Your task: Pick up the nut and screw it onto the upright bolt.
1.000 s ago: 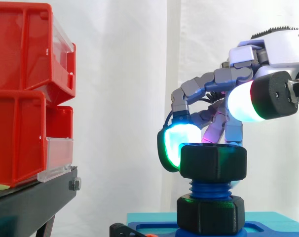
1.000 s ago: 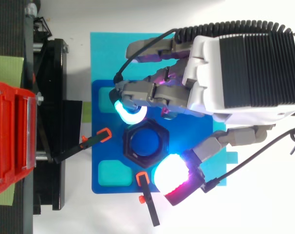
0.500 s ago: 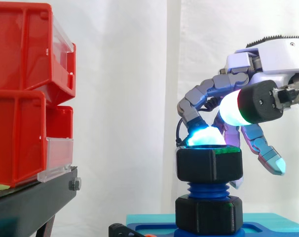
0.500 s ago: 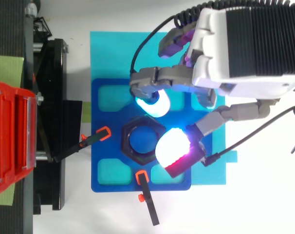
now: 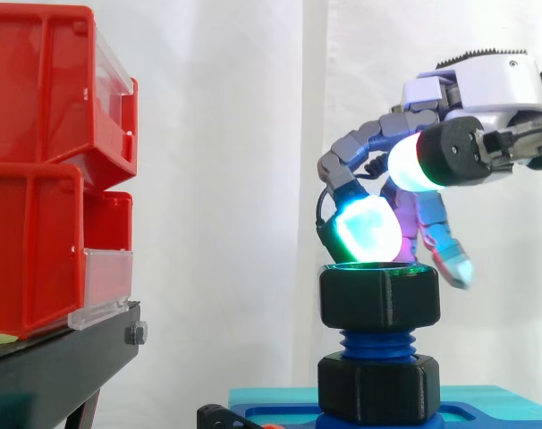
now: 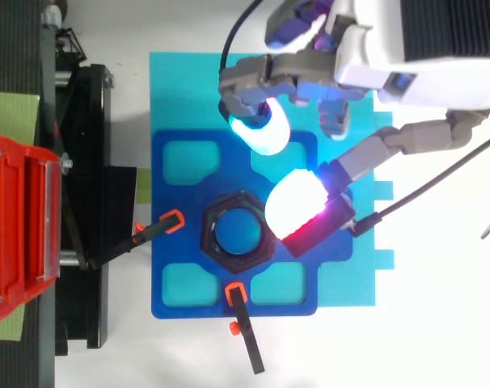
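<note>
Since the nut point(image 5: 378, 298) already sits on the upright bolt point(image 5: 376, 342), low in the side view, my robot hand point(image 6: 366, 61) hangs just above it. Its fingers are spread, holding nothing. I think it needs a new grip.

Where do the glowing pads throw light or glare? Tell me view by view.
Side view: the cyan-green pad of the hand lays a green sheen on the top rim of the nut. Top view: the white pad is blown out to white, with a red glow on the black shell behind it.
</note>
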Controlling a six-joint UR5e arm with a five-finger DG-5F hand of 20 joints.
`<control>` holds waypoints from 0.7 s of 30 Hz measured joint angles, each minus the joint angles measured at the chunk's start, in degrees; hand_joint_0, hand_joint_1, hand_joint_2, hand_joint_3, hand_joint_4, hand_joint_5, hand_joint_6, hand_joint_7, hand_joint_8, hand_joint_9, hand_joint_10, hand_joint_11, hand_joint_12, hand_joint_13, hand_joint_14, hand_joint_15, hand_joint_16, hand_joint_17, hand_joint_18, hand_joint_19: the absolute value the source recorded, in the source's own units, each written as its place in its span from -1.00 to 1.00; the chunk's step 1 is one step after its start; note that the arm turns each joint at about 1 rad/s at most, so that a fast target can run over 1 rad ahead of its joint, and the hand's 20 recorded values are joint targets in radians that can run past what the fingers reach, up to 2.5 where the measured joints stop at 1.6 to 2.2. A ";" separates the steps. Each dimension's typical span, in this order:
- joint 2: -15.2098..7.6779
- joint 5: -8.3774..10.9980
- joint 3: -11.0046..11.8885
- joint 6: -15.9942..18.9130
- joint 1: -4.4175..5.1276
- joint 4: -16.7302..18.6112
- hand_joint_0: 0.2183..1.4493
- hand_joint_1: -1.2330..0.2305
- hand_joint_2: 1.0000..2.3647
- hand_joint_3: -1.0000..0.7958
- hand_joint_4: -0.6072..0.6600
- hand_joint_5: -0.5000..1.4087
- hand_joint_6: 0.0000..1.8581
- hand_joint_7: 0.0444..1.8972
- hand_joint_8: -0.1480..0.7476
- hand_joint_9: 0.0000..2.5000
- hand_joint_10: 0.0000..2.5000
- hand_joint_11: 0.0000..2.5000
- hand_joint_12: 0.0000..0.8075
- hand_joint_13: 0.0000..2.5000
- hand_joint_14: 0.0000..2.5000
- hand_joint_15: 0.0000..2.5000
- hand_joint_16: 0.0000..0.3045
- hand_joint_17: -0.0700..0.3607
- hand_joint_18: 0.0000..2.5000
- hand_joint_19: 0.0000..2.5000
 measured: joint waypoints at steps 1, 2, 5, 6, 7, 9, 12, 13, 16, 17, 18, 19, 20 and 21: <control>0.00 -0.06 0.56 0.00 -0.16 -0.80 -0.56 0.13 -1.00 -0.44 0.23 -0.55 -0.46 0.12 -0.13 0.12 -0.99 -0.78 -0.29 -0.28 -1.00 -0.95 -0.82 -0.39 -0.54 -0.91; 0.00 -0.09 0.89 0.00 -0.25 -1.28 -0.56 0.13 -1.00 -0.44 0.25 -0.57 -0.46 0.03 -0.13 0.07 -0.99 -0.80 -0.27 -0.30 -1.00 -0.95 -0.82 -0.39 -0.55 -0.93; 0.00 -0.17 1.51 0.00 -0.37 -2.11 -0.57 0.13 -1.00 -0.44 0.24 -0.60 -0.46 -0.14 -0.11 -0.08 -1.00 -0.89 -0.25 -0.40 -1.00 -0.98 -0.80 -0.36 -0.66 -0.98; -0.01 -0.18 1.59 0.00 -0.33 -2.14 -0.58 0.13 -1.00 -0.44 0.23 -0.61 -0.46 -0.21 -0.11 -0.15 -1.00 -0.96 -0.24 -0.46 -1.00 -1.00 -0.80 -0.36 -0.73 -1.00; -0.03 -0.19 1.66 0.00 -0.26 -2.04 -0.58 0.13 -1.00 -0.44 0.22 -0.62 -0.46 -0.23 -0.12 -0.17 -1.00 -0.97 -0.24 -0.47 -1.00 -1.00 -0.80 -0.35 -0.75 -1.00; -0.06 -0.20 1.71 0.00 -0.13 -1.64 -0.58 0.13 -1.00 -0.44 0.21 -0.63 -0.46 -0.29 -0.13 -0.23 -1.00 -1.00 -0.23 -0.54 -1.00 -1.00 -0.79 -0.35 -0.85 -1.00; -0.14 -0.29 1.68 -0.05 0.21 -0.43 -0.60 0.14 -1.00 -0.44 0.17 -0.65 -0.46 -0.37 -0.16 -0.38 -1.00 -1.00 -0.23 -0.65 -1.00 -1.00 -0.79 -0.34 -0.99 -1.00; -0.25 -0.35 1.65 -0.06 0.36 0.01 -0.60 0.14 -1.00 -0.44 0.17 -0.65 -0.46 -0.37 -0.17 -0.39 -1.00 -1.00 -0.23 -0.68 -1.00 -1.00 -0.79 -0.34 -0.99 -1.00; -0.54 -0.43 1.47 -0.03 0.77 0.77 -0.61 0.15 -1.00 -0.44 0.13 -0.67 -0.46 -0.42 -0.18 -0.49 -1.00 -1.00 -0.23 -0.74 -1.00 -1.00 -0.78 -0.32 -1.00 -1.00; -0.59 -0.41 1.25 -0.02 0.94 0.99 -0.61 0.15 -1.00 -0.44 0.12 -0.67 -0.46 -0.43 -0.20 -0.52 -1.00 -1.00 -0.23 -0.77 -1.00 -1.00 -0.78 -0.32 -1.00 -1.00; -0.61 -0.38 1.10 -0.02 1.04 1.12 -0.61 0.16 -1.00 -0.44 0.12 -0.68 -0.46 -0.44 -0.20 -0.55 -1.00 -1.00 -0.23 -0.79 -1.00 -1.00 -0.77 -0.32 -1.00 -1.00; -0.64 -0.32 0.81 -0.01 1.24 1.39 -0.62 0.16 -1.00 -0.44 0.12 -0.68 -0.46 -0.44 -0.20 -0.56 -1.00 -1.00 -0.22 -0.80 -1.00 -1.00 -0.77 -0.32 -1.00 -1.00; -0.66 -0.25 0.55 -0.01 1.46 1.67 -0.62 0.16 -1.00 -0.44 0.11 -0.68 -0.46 -0.45 -0.20 -0.58 -1.00 -1.00 -0.22 -0.82 -1.00 -1.00 -0.77 -0.31 -1.00 -1.00; -0.66 -0.21 0.43 0.00 1.56 1.79 -0.62 0.17 -1.00 -0.44 0.11 -0.68 -0.46 -0.44 -0.21 -0.60 -1.00 -1.00 -0.22 -0.83 -1.00 -1.00 -0.77 -0.31 -1.00 -1.00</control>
